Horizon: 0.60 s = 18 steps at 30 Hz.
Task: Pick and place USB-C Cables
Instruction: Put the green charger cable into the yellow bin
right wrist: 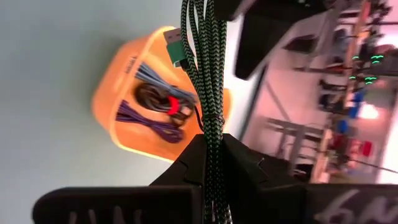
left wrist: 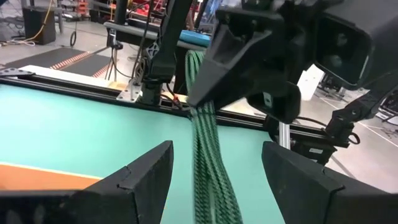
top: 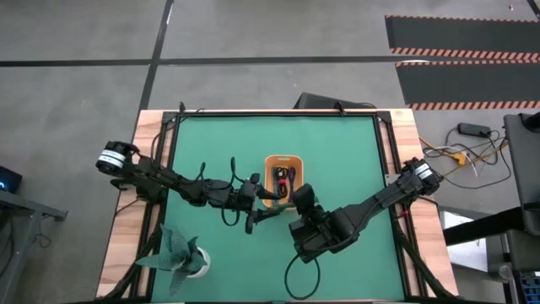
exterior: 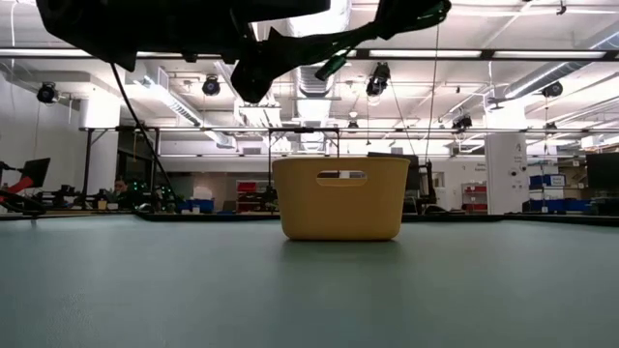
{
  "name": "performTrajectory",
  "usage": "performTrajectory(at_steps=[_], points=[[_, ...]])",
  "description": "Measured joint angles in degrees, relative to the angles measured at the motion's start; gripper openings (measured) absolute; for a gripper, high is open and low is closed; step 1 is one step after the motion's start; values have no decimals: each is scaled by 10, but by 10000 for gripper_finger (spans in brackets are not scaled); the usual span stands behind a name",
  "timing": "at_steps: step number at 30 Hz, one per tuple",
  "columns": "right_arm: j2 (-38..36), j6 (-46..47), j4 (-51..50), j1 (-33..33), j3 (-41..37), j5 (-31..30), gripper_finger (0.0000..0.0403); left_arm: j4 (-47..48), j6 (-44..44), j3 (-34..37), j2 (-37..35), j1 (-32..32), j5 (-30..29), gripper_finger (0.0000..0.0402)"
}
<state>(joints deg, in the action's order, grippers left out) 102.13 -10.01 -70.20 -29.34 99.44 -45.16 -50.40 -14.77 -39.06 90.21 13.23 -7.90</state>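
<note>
Green matting point(top: 337, 160) covers the wooden table, and beyond its far edge we see a workshop with ceiling lights and shelving in the low view. Near the middle of the mat stands the orange tray point(top: 272, 160), seen from table height as a yellow-orange tub with a handle slot point(exterior: 339, 198). At the mat's near left corner sits a teal folded-paper plant point(top: 179, 253).

We find 3 cable bundles lying inside the tray in the right wrist view: the light blue cable point(right wrist: 149, 73), the red-and-black cable point(right wrist: 163, 99) and the purple cable point(right wrist: 143, 121).

The right gripper point(right wrist: 211, 163) hangs above the mat just beside the tray's near end, its 2 fingers pressed together on the dark green cable point(right wrist: 200, 68). That braided bundle runs out from between the fingers, and its green plug end lies over the tray's rim in that view.

The left gripper point(left wrist: 214, 180) comes in from the tray's left side with its fingers part open. In the left wrist view the dark green cable point(left wrist: 208, 162) passes between those 2 fingers without touching either one, while the right gripper's dark body point(left wrist: 261, 56) pinches it farther along.

From the low view both arms show only as dark shapes above the tray.
</note>
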Motion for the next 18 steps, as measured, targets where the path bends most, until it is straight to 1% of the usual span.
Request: performTrajectory(at_steps=[4,12,15,18], points=[[0,-42,4,1,1,-35,22,0,0,0,0,0,0,231],[0,-112,32,3,4,-73,22,0,-1,0,0,-1,0,231],[0,-137,44,4,4,-77,22,5,-1,0,0,-1,-2,229],[0,-149,50,6,4,-77,22,4,-1,0,0,-1,-4,214]])
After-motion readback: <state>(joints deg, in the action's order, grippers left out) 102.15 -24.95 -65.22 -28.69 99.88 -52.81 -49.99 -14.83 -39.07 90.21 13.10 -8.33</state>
